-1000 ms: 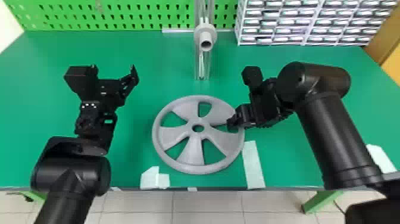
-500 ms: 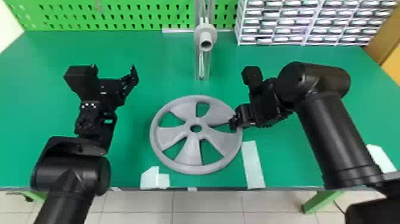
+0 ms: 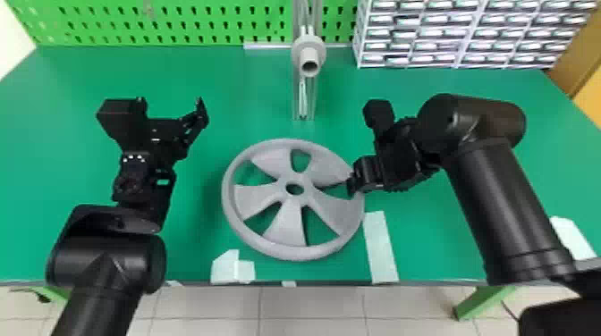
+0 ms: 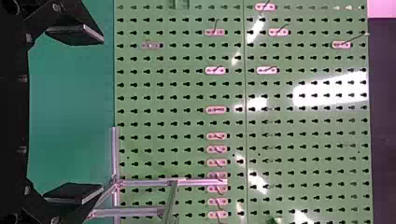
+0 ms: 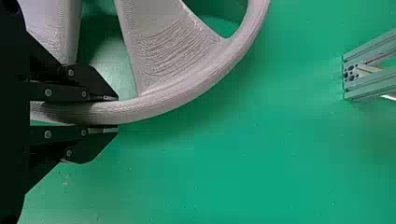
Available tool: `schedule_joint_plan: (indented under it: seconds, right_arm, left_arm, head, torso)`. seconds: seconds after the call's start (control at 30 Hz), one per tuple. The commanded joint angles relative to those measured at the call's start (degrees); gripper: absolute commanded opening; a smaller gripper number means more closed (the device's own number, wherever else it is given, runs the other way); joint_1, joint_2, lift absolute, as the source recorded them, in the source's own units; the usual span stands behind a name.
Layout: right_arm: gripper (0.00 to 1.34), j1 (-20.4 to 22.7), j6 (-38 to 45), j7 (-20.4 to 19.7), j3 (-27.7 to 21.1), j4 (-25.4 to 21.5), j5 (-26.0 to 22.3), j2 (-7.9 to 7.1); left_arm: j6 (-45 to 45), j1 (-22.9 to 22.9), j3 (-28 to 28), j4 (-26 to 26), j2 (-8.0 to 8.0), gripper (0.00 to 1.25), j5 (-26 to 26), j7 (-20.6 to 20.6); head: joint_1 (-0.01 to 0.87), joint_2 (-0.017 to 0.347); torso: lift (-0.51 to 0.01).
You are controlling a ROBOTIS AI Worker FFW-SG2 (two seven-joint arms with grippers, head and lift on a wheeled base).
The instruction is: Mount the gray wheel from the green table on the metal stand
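Right fingers (image 3: 351, 185) grip gray 5-spoke wheel (image 3: 288, 223).

head view: metal stand (image 3: 308, 56) top cut off | right wrist view: wheel (image 5: 196, 84) cropped

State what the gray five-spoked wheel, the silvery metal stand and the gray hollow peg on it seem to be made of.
The wheel looks like matte plastic, probably 3D-printed, given its fine layer lines. The stand looks like satin aluminum: slotted rails, holes in a cut end. The peg, gray without metallic shine, may be matte plastic or painted metal.
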Motion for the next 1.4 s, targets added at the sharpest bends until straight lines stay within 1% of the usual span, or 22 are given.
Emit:
schedule_joint_plan:
  seconds: [0.0, 0.13, 0.37, 0.47, 0.63, 0.73, 0.87, 0.97, 1.1, 1.2, 1.37]
  right_arm:
    - [0.25, -0.01, 0.0, 0.0, 0.03, 0.0, 0.0, 0.0]
    - [0.08, -0.01, 0.0, 0.0, -0.32, 0.0, 0.0, 0.0]
    - [0.08, 0.08, -0.36, 0.0, -0.15, 0.0, -0.09, 0.0]
    - [0.08, 0.52, -0.88, 0.0, -0.15, -0.71, -0.35, -0.09]
    - [0.08, 1.66, -1.85, 0.0, -0.68, -3.26, -0.18, -0.09]
    - [0.08, 2.37, -1.76, 0.0, -0.32, -5.8, 2.02, -0.09]
    - [0.08, 3.42, -2.29, 0.0, -0.5, -8.18, 2.64, -0.09]
    - [0.08, 4.21, -2.38, 0.0, -0.41, -9.94, 3.95, -0.09]
    - [0.08, 4.92, -3.08, 0.0, -0.24, -11.52, 4.83, -0.09]
    - [0.08, 5.79, -4.22, 0.0, -0.24, -12.92, 5.36, -0.26]
    - [0.08, 7.55, -6.6, 0.0, -0.24, -15.21, 5.62, -0.61]
  left_arm:
    - [0.0, 0.01, 0.0, 0.0, 0.0, 1.09, 0.0, 0.0]
    - [0.0, 0.01, 0.0, 0.0, 0.0, 1.09, 0.0, 0.0]
    - [0.0, 0.01, 0.0, 0.0, 0.0, 1.09, 0.0, 0.0]
    - [0.0, 0.01, 0.0, 0.0, 0.0, 1.09, 0.09, 0.0]
    - [0.0, 0.1, 0.0, 0.0, 0.0, 1.09, 0.09, 0.0]
    - [-0.09, 0.36, 0.0, -0.18, 0.0, 1.08, 0.35, 0.0]
    - [0.0, 0.98, 0.0, -1.14, 0.0, 1.08, 0.35, 0.0]
    - [0.0, 1.86, -0.35, -2.55, 0.0, 1.08, 0.52, 0.62]
    - [0.09, 4.32, -1.32, -5.89, 0.0, 1.07, 0.52, 4.13]
    - [1.93, 6.25, -1.4, -8.79, 0.0, 1.07, 0.7, 4.22]
    - [3.08, 8.89, -1.84, -11.87, 0.09, 1.07, 1.05, 4.22]
  head:
    - [0.867, 0.052]
    - [0.867, 0.052]
    - [0.867, 0.052]
    - [0.867, 0.052]
    - [0.867, 0.052]
    - [0.867, 0.052]
    - [0.867, 0.052]
    - [0.867, 0.052]
    - [0.867, 0.052]
    - [0.867, 0.052]
    - [0.867, 0.052]
  torso:
    - [-0.1]
    - [-0.1]
    - [-0.1]
    - [-0.1]
    - [-0.1]
    - [-0.1]
    - [-0.1]
    - [-0.1]
    - [-0.1]
    - [-0.1]
    - [-0.1]
